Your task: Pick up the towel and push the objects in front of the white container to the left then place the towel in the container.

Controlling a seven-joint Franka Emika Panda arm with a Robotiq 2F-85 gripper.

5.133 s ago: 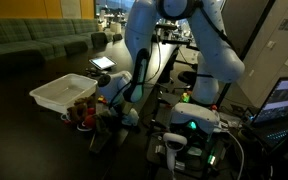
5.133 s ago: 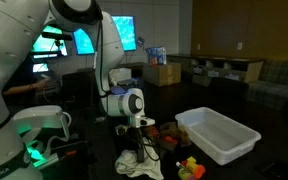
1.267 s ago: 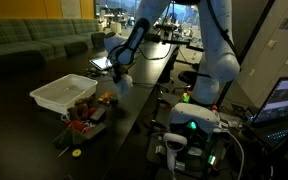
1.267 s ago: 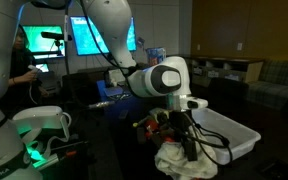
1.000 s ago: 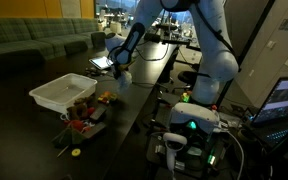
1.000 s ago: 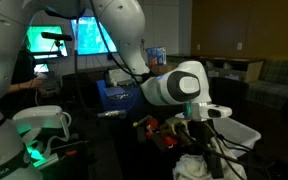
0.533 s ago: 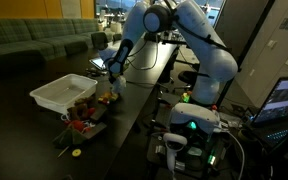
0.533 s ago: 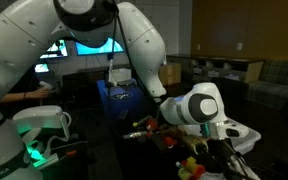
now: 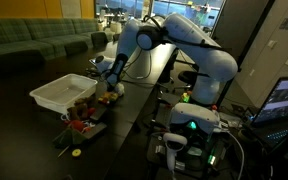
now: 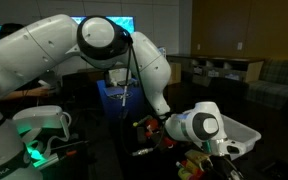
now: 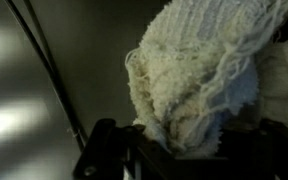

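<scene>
**While the arm's stretched out, the towel point(image 11: 199, 75) is clamped tight**

Since the wrist view is about half cloth, you get the towel bunched up and pinched in the gripper point(image 11: 184, 150), jaws pressed together on it. In an exterior view the arm reaches in near the white container point(image 9: 42, 98), with the objects point(image 9: 84, 120) clustered on the dark table point(image 9: 134, 120) in front of it. Can't really make out the towel there, too small and dark.

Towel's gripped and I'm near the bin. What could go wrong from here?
The towel bulges loosely out of the shut pincer and covers much of the wrist view, so you sweep nearly blind. The objects sit close against the white container; a push may jam them against its wall or scatter them.
</scene>
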